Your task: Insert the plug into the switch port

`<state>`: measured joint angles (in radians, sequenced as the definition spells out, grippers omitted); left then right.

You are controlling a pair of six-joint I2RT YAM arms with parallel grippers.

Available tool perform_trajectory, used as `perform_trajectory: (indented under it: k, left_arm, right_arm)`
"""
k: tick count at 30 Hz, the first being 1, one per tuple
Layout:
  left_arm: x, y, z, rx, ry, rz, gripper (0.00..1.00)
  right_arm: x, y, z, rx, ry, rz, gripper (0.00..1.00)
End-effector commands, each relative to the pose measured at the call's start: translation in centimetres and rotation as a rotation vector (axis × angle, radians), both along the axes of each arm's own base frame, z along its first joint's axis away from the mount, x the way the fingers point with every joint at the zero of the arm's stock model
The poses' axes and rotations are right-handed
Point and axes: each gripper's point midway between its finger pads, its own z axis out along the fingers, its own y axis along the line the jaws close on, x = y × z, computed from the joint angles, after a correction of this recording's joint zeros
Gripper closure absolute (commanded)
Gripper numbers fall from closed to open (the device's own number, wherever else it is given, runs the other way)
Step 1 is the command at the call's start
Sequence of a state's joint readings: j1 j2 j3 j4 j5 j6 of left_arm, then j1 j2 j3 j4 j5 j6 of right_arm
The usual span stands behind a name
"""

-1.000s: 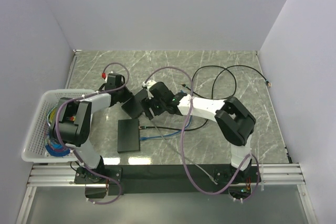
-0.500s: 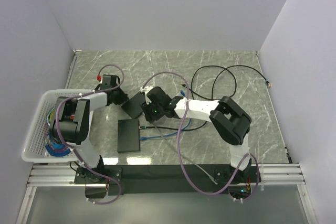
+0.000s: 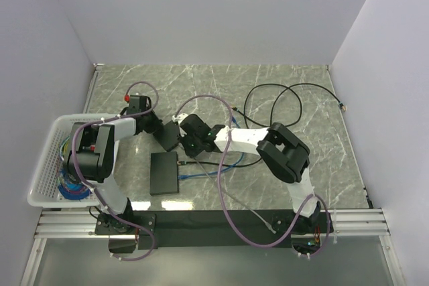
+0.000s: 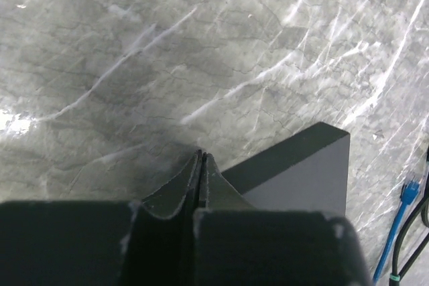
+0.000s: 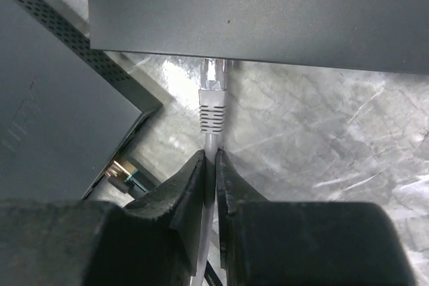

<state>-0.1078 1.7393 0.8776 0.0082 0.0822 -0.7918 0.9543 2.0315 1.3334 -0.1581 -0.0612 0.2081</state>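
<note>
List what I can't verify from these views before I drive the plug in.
- Port opening: right wrist view, hidden under the near edge of the switch, so the depth of the plug is unreadable.
- Plug and port: top view, covered by the right hand gripping the cable.
- Whether the left hand touches the switch: left wrist view, blocked by its own fingers.

Plug (image 5: 213, 92) tip meets the switch (image 5: 268, 11) edge, port unseen; switch cut off at top, cable (image 5: 210, 144) visible between right gripper (image 5: 209, 160) fingers below it
</note>
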Motion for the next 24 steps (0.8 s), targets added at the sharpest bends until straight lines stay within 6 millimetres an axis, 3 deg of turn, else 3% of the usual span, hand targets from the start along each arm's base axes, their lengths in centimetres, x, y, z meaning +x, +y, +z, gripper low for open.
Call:
perform_trajectory:
  k: [1,6,9,15,19,24]
  left_arm:
    - [-2.5,0.2,-2.8,0.039,0.118,-0.053,1.0]
    - [-4.0,0.0,-3.1,0.072,0.157,-0.066,1.0]
    - [-4.8,-0.8,-2.9,0.078,0.171,-0.084,0.99]
    - [-6.6,-3.2,-4.2,0.032,0.208,-0.133,0.99]
    - [-7.6,-4.2,-5.4,0.008,0.236,-0.151,0.99]
    - [-8.4,-5.0,-6.1,-0.019,0.246,-0.166,0.99]
  right_arm:
    - [1.5,0.9,0.3,-0.016,-0.047,-0.002,0.82]
    - [3.3,1.6,1.0,-0.022,-0.068,-0.031,0.87]
    - [4.9,1.4,1.2,-0.028,-0.085,-0.077,0.9]
    - [8.0,0.9,1.8,-0.012,-0.096,-0.166,1.0]
    - [9.3,0.8,1.8,-0.008,-0.094,-0.193,1.0]
    - [10.0,2.3,2.2,0.037,-0.088,-0.171,1.0]
